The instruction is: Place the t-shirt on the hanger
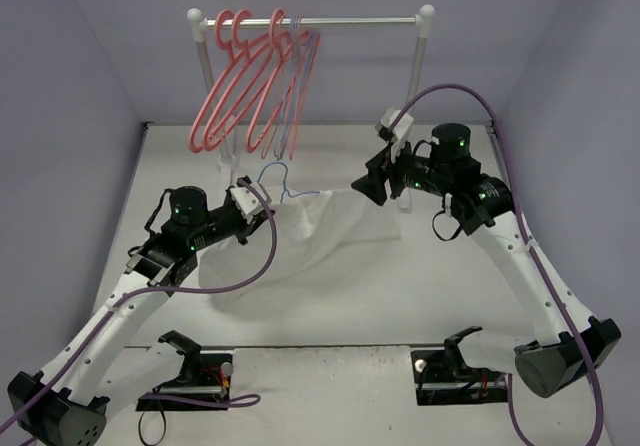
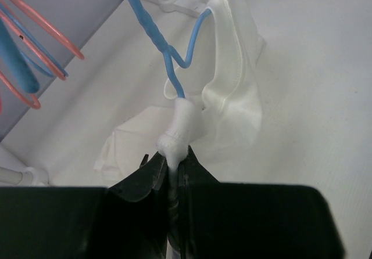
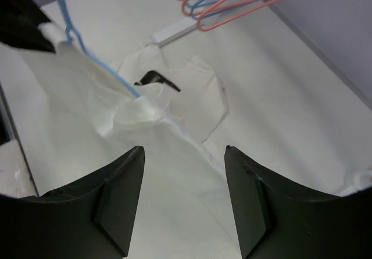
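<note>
The white t-shirt point(image 1: 320, 231) is held up off the table between the arms. The thin light-blue hanger point(image 1: 281, 179) is partly inside it, with its hook sticking up near the left gripper. My left gripper point(image 1: 250, 202) is shut on a bunch of shirt fabric wrapped around the hanger's wire. In the left wrist view the gripper point(image 2: 172, 157) pinches the fabric, and the hanger point(image 2: 152, 28) rises beyond it past the shirt point(image 2: 235, 105). My right gripper point(image 1: 366, 188) is open and empty, hovering over the shirt's right part. In the right wrist view the gripper point(image 3: 183, 151) is above the shirt point(image 3: 192, 96) and the hanger wire point(image 3: 102, 68).
A white clothes rack point(image 1: 415, 106) stands at the back, close behind the right gripper. Several pink-red hangers point(image 1: 235, 86) and thin bluish ones point(image 1: 303, 76) hang from its rail. They also show in the left wrist view point(image 2: 43, 29) and the right wrist view point(image 3: 232, 3). Purple walls enclose the table.
</note>
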Robot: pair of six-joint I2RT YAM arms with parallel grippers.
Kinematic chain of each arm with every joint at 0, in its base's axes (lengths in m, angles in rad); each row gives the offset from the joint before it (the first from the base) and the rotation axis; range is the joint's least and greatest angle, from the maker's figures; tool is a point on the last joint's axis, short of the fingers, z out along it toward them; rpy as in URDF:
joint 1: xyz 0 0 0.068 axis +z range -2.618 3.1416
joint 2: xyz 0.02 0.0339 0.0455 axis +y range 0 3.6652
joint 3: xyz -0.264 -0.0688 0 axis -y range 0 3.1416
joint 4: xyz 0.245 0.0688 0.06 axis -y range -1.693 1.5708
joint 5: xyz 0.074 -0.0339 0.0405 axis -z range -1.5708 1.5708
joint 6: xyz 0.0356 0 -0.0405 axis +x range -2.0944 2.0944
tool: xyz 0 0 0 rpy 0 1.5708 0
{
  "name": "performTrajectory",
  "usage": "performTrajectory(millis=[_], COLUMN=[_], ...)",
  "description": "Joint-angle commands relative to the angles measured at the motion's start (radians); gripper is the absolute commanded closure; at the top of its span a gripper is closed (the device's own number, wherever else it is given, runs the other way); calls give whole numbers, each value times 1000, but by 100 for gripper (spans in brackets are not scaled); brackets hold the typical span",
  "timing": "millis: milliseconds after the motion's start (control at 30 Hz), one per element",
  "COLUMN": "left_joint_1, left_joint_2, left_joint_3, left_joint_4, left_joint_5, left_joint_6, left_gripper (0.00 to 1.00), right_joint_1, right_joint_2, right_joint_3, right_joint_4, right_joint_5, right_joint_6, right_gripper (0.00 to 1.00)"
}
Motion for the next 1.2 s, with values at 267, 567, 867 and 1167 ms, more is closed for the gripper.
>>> performTrajectory(millis=[267, 567, 867, 1167], left_joint_1=[14, 14, 24, 142], left_joint_2=[-11, 17, 43, 19], left_joint_3=[140, 183, 224, 315], left_joint_4=[-2, -51, -110, -201], left_joint_5=[164, 201, 128, 12], left_joint_6=[50, 74, 125, 168], left_gripper=[100, 100, 99, 57], right_joint_1=[4, 76, 55, 17], right_joint_2=[73, 136, 73, -45], right_joint_3=[-97, -59, -61, -67], right_joint_4=[27, 27, 27, 27], right_joint_5=[-154, -185, -192, -123], right_joint_6=[-222, -239, -233, -237], right_gripper=[43, 55, 100, 100])
